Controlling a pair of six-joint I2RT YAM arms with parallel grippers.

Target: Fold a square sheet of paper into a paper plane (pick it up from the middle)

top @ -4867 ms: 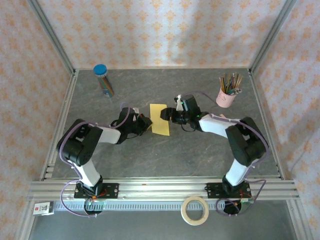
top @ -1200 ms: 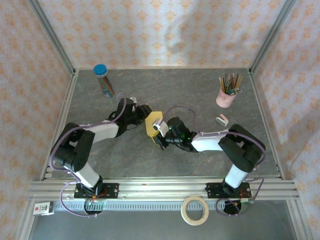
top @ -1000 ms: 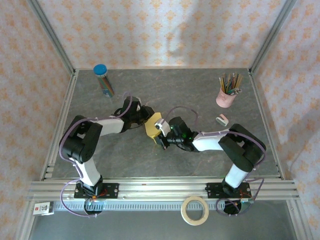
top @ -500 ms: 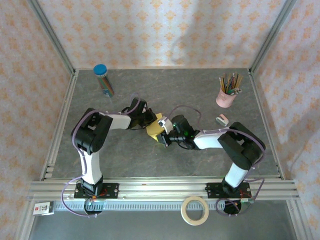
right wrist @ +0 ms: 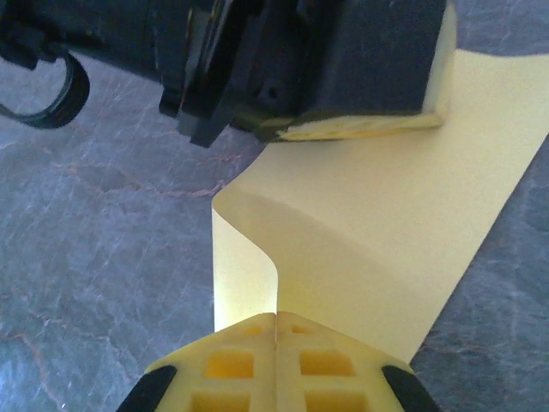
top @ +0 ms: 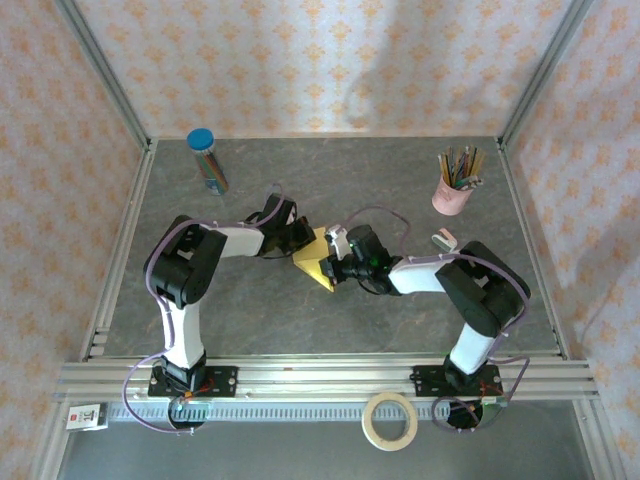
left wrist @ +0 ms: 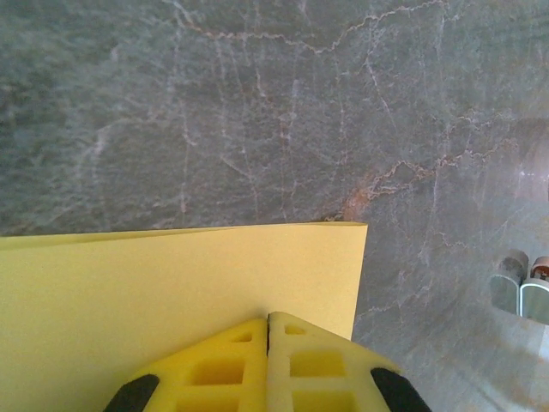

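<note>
Paper folding under way on a grey, stone-veined counter [left wrist: 257, 103]. Yellow sheet [right wrist: 386, 215] held from two sides by facing pincers, tips almost meeting over it. Left pincer [left wrist: 268, 319] shut on top of the sheet, in from the edges, just beside a corner, flat paper spread ahead of and to the left of its tips. Right pincer [right wrist: 275, 318] clenched on the opposite side, at a loose flap curled up and over in a soft bend, not yet a crease. Straight ahead of the right pincer, across the sheet, the left one's pad pressed onto the paper. Hard to tell whether the sheet is lifted or resting on the counter. Judged an early diagonal fold, with nothing resembling a finished dart so far. Next, probably: carrying the curled flap across to line up its edges, then flattening the bend into a sharp crease without tugging the sheet out from under the holding pincer.
</note>
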